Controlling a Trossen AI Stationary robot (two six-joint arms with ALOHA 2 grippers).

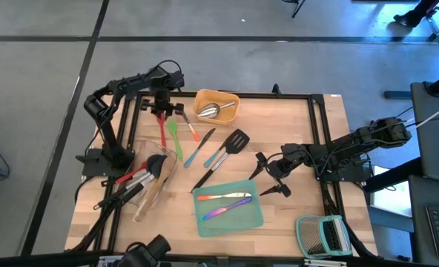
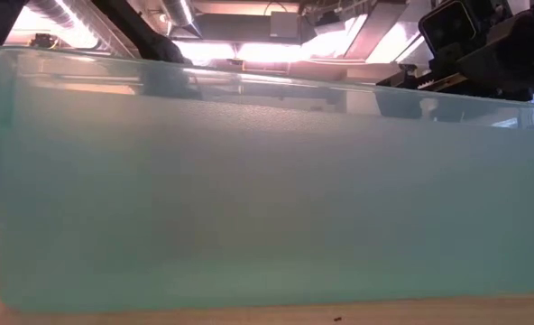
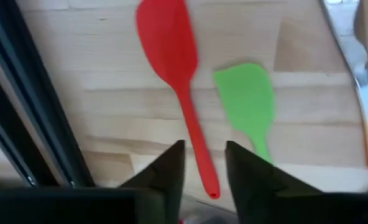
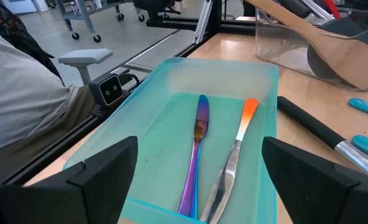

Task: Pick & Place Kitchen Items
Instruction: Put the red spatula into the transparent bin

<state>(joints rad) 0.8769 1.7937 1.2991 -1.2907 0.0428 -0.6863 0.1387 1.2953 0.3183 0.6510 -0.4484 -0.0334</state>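
Left gripper (image 1: 161,111) is up at the far left of the table, hovering over the head end of the red spatula (image 1: 162,127). In the left wrist view its two dark fingers (image 3: 165,171) stand a little apart, either side of the thin red handle (image 3: 193,134), but whether they pinch it or only frame it is hard to tell. The green spatula (image 1: 175,136) lies just beside the red one on the bare wood, apart from it.

Right gripper (image 1: 268,176) is raised at the right of the teal tray (image 1: 251,215), jaws spread wide, nothing between them. Looking along its fingers, the tray holds two pieces side by side: a purple-blue one (image 4: 195,155) and a steel one with an orange handle (image 4: 234,158).

Far centre, the yellow tray (image 1: 227,98) carries a steel scoop (image 1: 209,111). Mid-table lie a blue-handled tool (image 1: 197,150), a black slotted turner (image 1: 233,144) and a second blue-handled tool. On the near left, the clear tray (image 1: 162,159) holds a wooden spoon (image 1: 151,199) with red and black tools. The teal-framed rack (image 1: 323,235) sits at the near right corner.
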